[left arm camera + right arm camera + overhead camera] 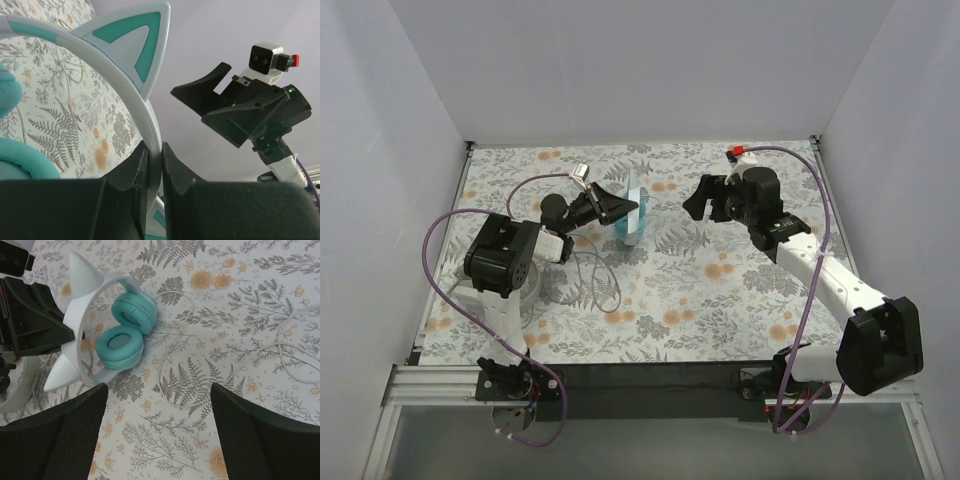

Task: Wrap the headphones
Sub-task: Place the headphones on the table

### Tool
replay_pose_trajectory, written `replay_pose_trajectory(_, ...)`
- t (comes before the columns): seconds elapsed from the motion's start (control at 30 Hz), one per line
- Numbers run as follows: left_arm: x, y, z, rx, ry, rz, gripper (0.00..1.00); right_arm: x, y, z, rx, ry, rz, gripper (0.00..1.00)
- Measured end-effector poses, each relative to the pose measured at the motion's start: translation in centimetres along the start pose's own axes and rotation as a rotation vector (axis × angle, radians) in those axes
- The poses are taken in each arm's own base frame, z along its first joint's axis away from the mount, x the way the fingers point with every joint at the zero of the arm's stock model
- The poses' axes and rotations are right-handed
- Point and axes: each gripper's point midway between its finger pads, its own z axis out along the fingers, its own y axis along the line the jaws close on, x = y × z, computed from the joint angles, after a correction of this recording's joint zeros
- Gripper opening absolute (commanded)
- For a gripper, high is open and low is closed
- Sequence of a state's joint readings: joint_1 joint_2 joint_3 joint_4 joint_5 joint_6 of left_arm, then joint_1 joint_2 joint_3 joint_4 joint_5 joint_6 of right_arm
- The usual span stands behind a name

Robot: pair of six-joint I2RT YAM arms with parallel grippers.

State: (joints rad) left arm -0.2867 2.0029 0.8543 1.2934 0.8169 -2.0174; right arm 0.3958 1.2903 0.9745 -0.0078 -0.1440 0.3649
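The teal headphones [634, 215] have teal ear cups [122, 335] and a pale headband [132, 90] with cat ears. They are held on edge just above the table's middle. My left gripper [618, 207] is shut on the headband, which sits pinched between its fingertips in the left wrist view [154, 152]. My right gripper [696, 200] is open and empty, a short way right of the headphones, facing them. Its fingers [85, 415] frame bare cloth and a loop of the thin pale cable [167, 382]. The all white-grey pair is not clearly in view.
Thin grey cable [598, 283] lies in loops on the floral cloth in front of the left arm. A pale curved band [17, 392] shows below the left gripper. Grey walls close the back and both sides. Purple robot cables [440, 270] hang near both arms.
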Motion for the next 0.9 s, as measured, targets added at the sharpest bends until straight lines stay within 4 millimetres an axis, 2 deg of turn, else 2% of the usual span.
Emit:
replay_pose_trajectory(0.2,-1.1,0.8,-0.6,-0.002,-0.022,0.012,0.0,2.7,0.7,2.2,-0.004,0.062,-0.005,0.89)
replay_pose_trajectory(0.43,-1.9,1.8,-2.8,-0.024,-0.029,-0.003,0.2,6.6,4.1,7.2,-0.053,0.172,-0.022,0.88)
replay_pose_trajectory(0.47,-2.0,1.9,-3.3,-0.03,-0.026,-0.008,0.27,6.9,4.7,7.9,-0.06,0.18,-0.027,0.88)
replay_pose_trajectory(0.57,-2.5,2.7,-5.2,-0.055,-0.036,-0.032,0.39,7.0,6.5,10.0,-0.085,0.188,-0.03,0.88)
replay_pose_trajectory(0.67,-3.3,3.4,-7.0,-0.077,-0.052,-0.05,0.46,6.6,8.1,12.0,-0.111,0.18,-0.029,0.87)
replay_pose_trajectory(0.8,-4.4,3.7,-8.8,-0.091,-0.06,-0.047,0.49,6.5,9.2,13.7,-0.128,0.175,-0.019,0.87)
replay_pose_trajectory(0.9,-5.0,3.2,-9.8,-0.1,-0.05,-0.052,0.49,6.8,9.7,14.6,-0.134,0.181,-0.015,0.87)
